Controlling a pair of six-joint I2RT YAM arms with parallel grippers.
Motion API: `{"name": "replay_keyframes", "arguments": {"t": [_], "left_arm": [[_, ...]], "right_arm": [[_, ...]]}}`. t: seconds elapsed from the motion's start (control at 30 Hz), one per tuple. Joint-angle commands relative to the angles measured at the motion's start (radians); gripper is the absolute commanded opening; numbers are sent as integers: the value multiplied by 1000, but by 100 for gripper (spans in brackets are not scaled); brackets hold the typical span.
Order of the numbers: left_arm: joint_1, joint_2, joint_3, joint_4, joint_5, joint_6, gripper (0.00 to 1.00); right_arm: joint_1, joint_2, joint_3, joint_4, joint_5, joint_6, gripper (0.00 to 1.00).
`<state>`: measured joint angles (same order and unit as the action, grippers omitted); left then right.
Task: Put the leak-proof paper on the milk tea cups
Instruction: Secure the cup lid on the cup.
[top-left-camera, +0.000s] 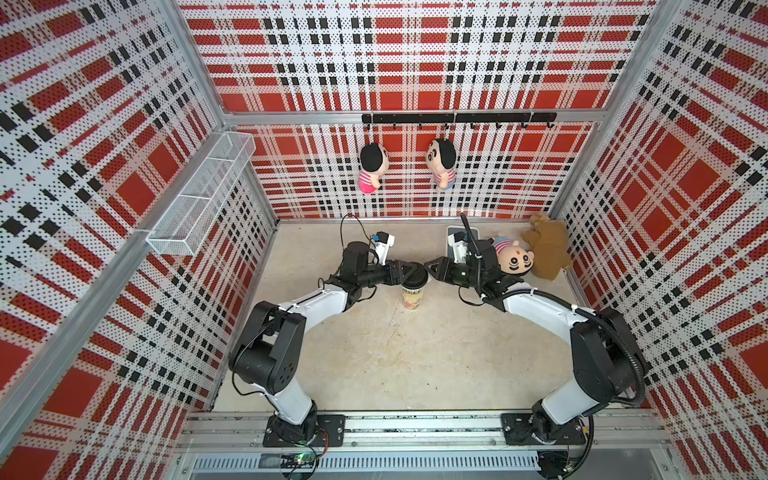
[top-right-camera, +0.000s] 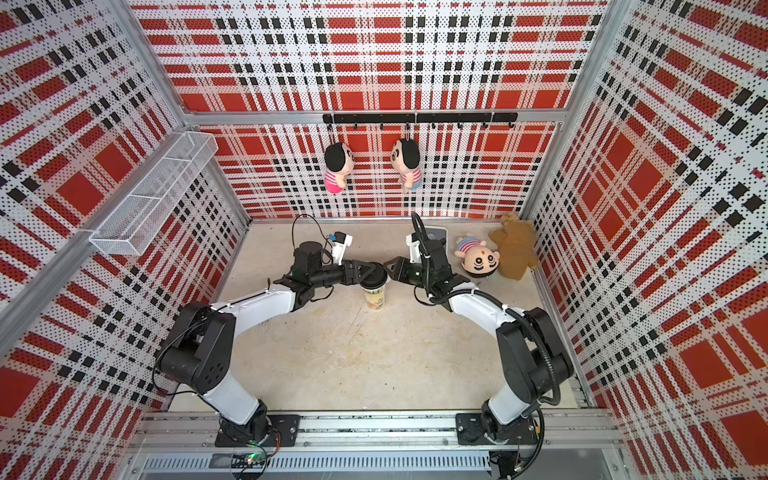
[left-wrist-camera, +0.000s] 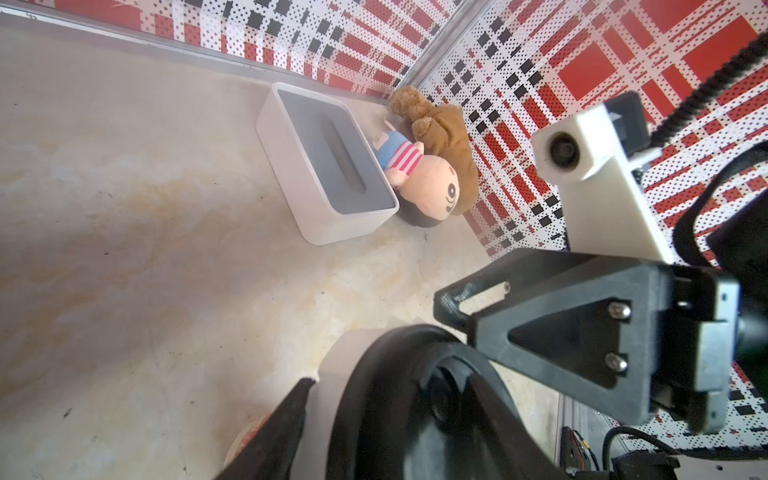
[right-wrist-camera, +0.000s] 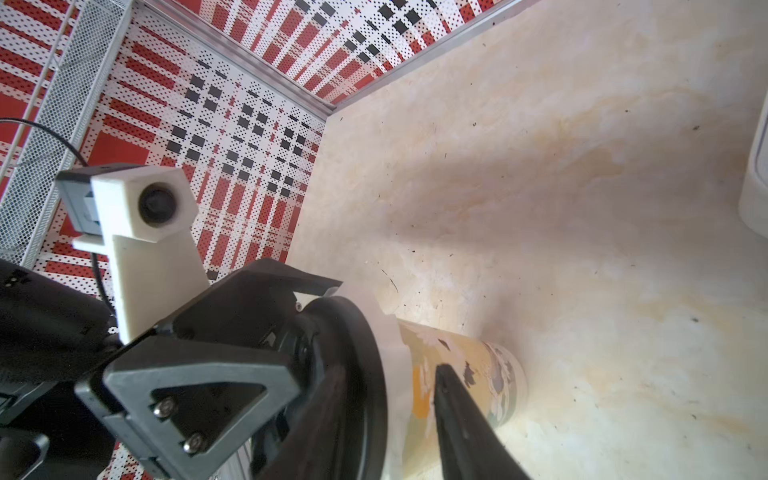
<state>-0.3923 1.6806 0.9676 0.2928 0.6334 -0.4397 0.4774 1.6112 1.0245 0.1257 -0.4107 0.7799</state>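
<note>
Between the left gripper (top-left-camera: 406, 269) and the right gripper (top-left-camera: 431, 266), in both top views, the milk tea cup (top-left-camera: 412, 297) is seen upright, capped by a black lid (top-left-camera: 414, 276). From the left wrist, the leak-proof paper (left-wrist-camera: 336, 361) is shown trapped under that lid. From the right wrist, both claws are found part-spread before the lid and the cup's side; whether either grips cannot be told. Pressure is best applied evenly, so that the paper lies centred.
</note>
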Motion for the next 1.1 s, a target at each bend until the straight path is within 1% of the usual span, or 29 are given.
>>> {"name": "replay_keyframes", "arguments": {"t": [0.0, 0.17, 0.37, 0.47, 0.6, 0.73, 0.93, 1.07], "left_arm": [[-3, 94, -63, -240, -74, 67, 59], [-10, 100, -61, -241, -77, 67, 59], [-16, 114, -61, -239, -80, 67, 59], [-17, 117, -65, -239, -81, 67, 59], [-19, 115, -79, -233, -90, 67, 58], [-27, 121, -105, -213, -107, 60, 57], [-31, 129, -148, -161, -113, 34, 56], [-40, 134, -153, -158, -121, 31, 56]], "right_arm": [[24, 25, 33, 5, -3, -10, 39], [36, 39, -3, -4, 11, -14, 39], [96, 51, -52, -123, 123, -65, 38], [119, 49, -101, -156, 186, -69, 38], [152, 30, -147, -197, 295, -68, 37], [186, 29, -157, -233, 397, -71, 38], [241, 52, -120, -312, 564, -64, 38], [283, 79, -87, -397, 721, -26, 40]]}}
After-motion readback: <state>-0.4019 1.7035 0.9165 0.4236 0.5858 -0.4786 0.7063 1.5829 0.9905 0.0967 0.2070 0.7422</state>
